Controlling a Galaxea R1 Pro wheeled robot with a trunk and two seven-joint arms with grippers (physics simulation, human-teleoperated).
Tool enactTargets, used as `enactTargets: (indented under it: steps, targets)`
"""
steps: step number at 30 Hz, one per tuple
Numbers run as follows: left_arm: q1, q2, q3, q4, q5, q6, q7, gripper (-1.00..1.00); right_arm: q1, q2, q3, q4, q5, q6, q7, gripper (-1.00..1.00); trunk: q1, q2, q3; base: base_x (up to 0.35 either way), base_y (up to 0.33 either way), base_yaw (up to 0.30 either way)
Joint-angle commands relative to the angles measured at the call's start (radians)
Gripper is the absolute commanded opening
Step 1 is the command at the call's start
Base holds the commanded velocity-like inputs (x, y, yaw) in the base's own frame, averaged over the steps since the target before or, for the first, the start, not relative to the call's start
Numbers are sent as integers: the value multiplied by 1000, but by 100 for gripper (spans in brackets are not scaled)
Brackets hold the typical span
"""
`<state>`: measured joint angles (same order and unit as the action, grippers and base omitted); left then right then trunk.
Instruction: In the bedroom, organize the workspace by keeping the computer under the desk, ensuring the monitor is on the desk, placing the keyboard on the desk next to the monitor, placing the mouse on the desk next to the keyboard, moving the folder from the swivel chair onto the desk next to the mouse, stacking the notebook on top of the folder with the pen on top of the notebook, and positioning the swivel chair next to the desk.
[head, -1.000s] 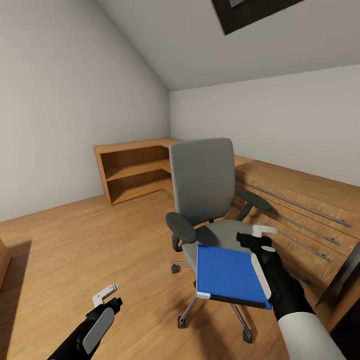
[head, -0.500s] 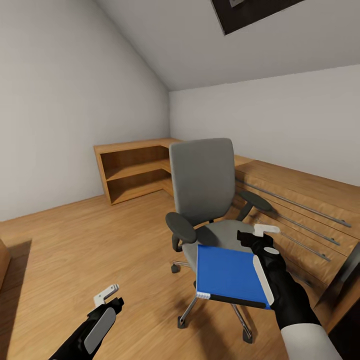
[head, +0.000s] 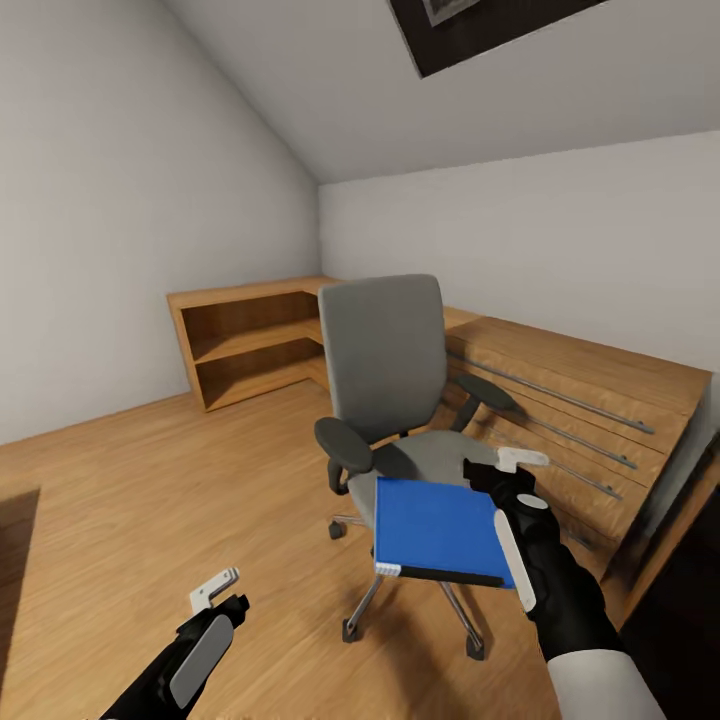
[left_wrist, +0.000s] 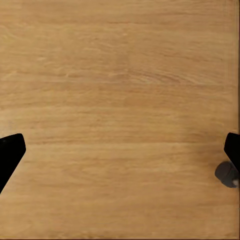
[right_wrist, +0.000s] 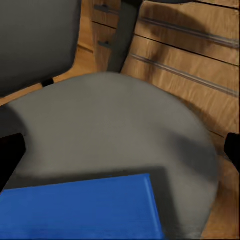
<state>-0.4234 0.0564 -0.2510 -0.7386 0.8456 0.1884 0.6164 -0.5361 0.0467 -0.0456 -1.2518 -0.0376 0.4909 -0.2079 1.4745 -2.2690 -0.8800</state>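
**Folder at the chair, a long list left**

The blue folder lies on the front of the chair seat, with the right claw at its far right edge. From the head view the black wrist runs along that edge and one white fingertip pokes out past the folder's back corner, but the claw is not grasping the folder. In the right wrist view the dark finger pads sit wide at the sides of the frame, so I read the claw as open and empty. In that same view the folder lies close under the claw, with the grey seat spread beyond it.

The left claw hangs low and well to the side of the chair, over bare floor. It is released, with nothing between its fingers and floorboards beneath.

As for progress, my guess is the folder step is only just under way: still on the seat, and not yet on any table. Everything after it remains, as far as I can tell. No computer, monitor, keyboard, mouse, notebook or pen is to be seen from here, so their state is unknown. Beyond the claw stand a low wooden shelf in the corner and drawer fronts along the wall.
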Motion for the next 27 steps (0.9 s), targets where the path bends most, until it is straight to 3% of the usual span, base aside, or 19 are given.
enactTargets:
  steps: [1,16,24,26,27]
  targets:
    - [0,1,-5,-2,4,3,8,100,-1,1,0,-1,-4,4,-4,100,-1,-1,-1,-304,0,-256]
    - [-1,2,-5,-3,3,3,8,100,-1,1,0,3,-4,0,-4,100,-1,-1,5,-330,0,-258]
    - [0,2,-4,-8,3,-1,8,100,-1,2,0,7,-4,-4,-4,100,-1,-1,5,-335,0,-68]
    - [-1,2,-4,-8,3,-15,8,100,-1,2,0,8,-4,-5,-3,100,-1,-1,5,-336,0,-14]
    - [0,3,-4,-9,4,-66,5,100,-1,2,0,27,-4,-7,-2,100,-1,-1,5,-333,72,-2]
